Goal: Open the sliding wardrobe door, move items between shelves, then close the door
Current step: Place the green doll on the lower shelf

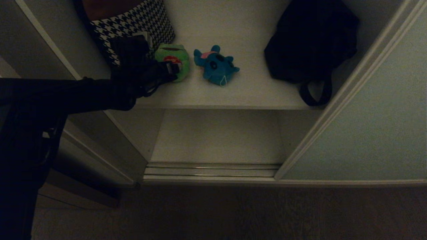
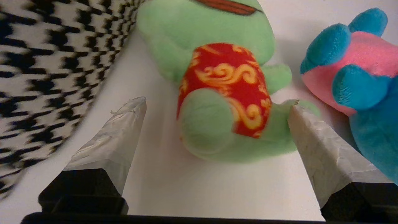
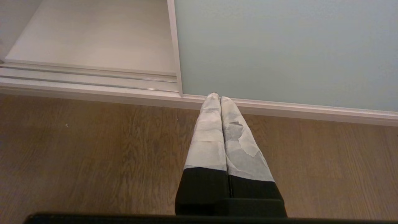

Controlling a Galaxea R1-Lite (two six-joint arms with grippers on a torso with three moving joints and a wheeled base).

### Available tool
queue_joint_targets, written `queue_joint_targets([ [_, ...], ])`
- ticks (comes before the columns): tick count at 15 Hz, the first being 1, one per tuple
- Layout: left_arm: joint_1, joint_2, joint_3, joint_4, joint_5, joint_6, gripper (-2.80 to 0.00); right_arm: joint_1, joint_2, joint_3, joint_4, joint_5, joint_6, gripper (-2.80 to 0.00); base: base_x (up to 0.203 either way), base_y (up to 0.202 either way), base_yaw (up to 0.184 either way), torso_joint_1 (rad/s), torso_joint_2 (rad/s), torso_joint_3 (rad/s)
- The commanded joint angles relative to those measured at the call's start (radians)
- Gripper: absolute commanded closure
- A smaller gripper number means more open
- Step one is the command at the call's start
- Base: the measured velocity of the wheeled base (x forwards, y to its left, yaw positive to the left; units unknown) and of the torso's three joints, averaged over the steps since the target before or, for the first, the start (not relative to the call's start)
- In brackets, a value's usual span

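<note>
Left hand: spread wide, empty, straddling green plush on shelf.
Right hand: fingers together, empty, above floor.

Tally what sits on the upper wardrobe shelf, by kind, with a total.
Plush toys: 2, the green plush toy and the teal-blue plush toy
Bags: 2, the houndstooth bag and the black bag
Total: 4

A black-and-white houndstooth bag stands at the rear left; a black bag leans at the right, its strap loop hanging over the front edge; wood-grain flooring lies before the twin metal floor tracks.
</note>
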Motion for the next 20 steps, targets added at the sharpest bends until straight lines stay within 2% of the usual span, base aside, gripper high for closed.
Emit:
queue_joint_targets([
  [1, 0.001, 0.03, -0.001, -0.048, -0.001, 0.004, -2.8, 0.0, -0.002, 0.0, 0.0, 0.0, 0.0, 0.0, 0.0, 0.0, 0.0, 0.0, 0.0, 0.0],
  [6, 0.0, 0.046, -0.003, -0.081, -0.005, 0.011, -2.8, 0.0, -0.002, 0.0, 0.0, 0.0, 0.0, 0.0, 0.0, 0.0, 0.0, 0.0, 0.0, 0.0],
  [7, -0.003, 0.045, -0.003, -0.082, -0.003, 0.009, 0.0, 0.0, -0.001, 0.0, 0.0, 0.0, 0.0, 0.0, 0.0, 0.0, 0.0, 0.0, 0.0, 0.0],
  [16, -0.023, -0.022, -0.002, -0.08, -0.007, 0.004, 0.0, 0.0, 0.0, 0.0, 0.0, 0.0, 0.0, 0.0, 0.0, 0.0, 0.0, 0.0, 0.0, 0.0],
  [20, -0.024, -0.165, 0.085, -0.073, 0.0, 0.001, 0.0, 0.0, -0.002, 0.0, 0.0, 0.0, 0.0, 0.0, 0.0, 0.0, 0.0, 0.0, 0.0, 0.0],
])
